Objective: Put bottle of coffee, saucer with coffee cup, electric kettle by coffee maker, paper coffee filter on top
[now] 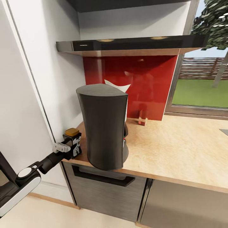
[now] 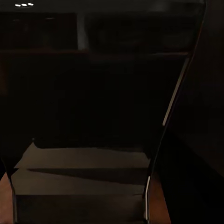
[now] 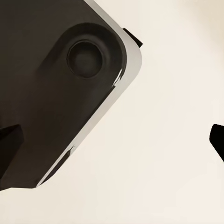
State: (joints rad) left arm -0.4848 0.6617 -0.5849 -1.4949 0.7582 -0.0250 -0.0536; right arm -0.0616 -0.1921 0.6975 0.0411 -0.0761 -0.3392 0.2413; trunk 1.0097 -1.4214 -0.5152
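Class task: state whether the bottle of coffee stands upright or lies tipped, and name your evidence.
Upright. In the head view the bottle of coffee has its amber lid on top, at the countertop edge beside the coffee maker, at the left gripper.

Left arm (image 1: 30, 172) extended forward, left pincer (image 1: 70, 146) clamped on bottle of coffee (image 1: 72, 141); right pincer fingertips (image 3: 8, 140) spread wide.

No lettering, brand, number or sign can be read anywhere. The bottle of coffee (image 1: 72, 142) at the left end of the countertop (image 1: 177, 148) carries a white label with dark marks, too small and blurred to make out. The coffee maker (image 1: 103, 125) shows a plain dark back with no print.
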